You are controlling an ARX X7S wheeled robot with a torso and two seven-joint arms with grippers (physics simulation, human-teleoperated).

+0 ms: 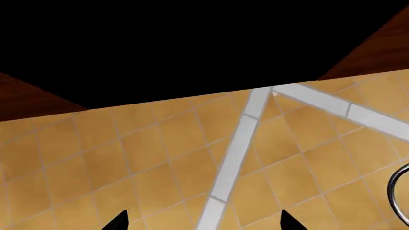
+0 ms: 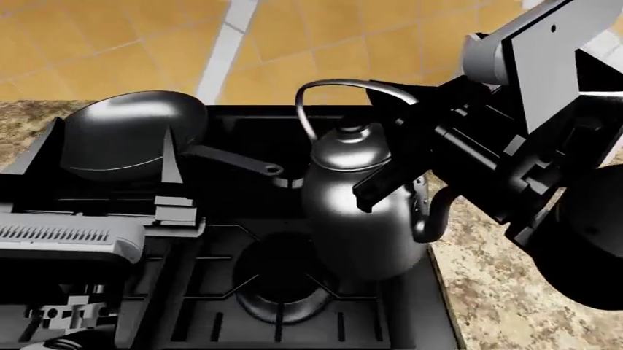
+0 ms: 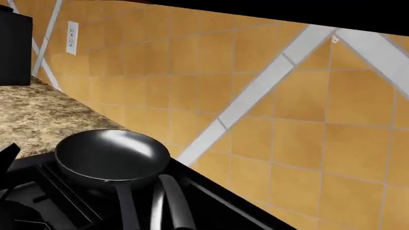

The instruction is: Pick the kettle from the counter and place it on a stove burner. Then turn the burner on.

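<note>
The shiny dark steel kettle (image 2: 360,219) hangs a little tilted over the right side of the black range, above and beside a front stove burner (image 2: 280,292). Its arched wire handle (image 2: 336,84) also shows in the left wrist view. My right gripper (image 2: 404,171) reaches in from the upper right and is shut on the kettle at its handle. Its fingertips are out of the right wrist view. My left gripper (image 1: 204,223) is open and empty, pointing at the tiled wall. The left arm (image 2: 87,233) lies over the range's left side.
A round black frying pan (image 2: 131,135) sits on the back left burner, handle pointing right; it also shows in the right wrist view (image 3: 108,155). The granite counter (image 2: 506,292) flanks the range. An orange tiled wall (image 1: 160,153) stands behind, with an outlet (image 3: 72,37).
</note>
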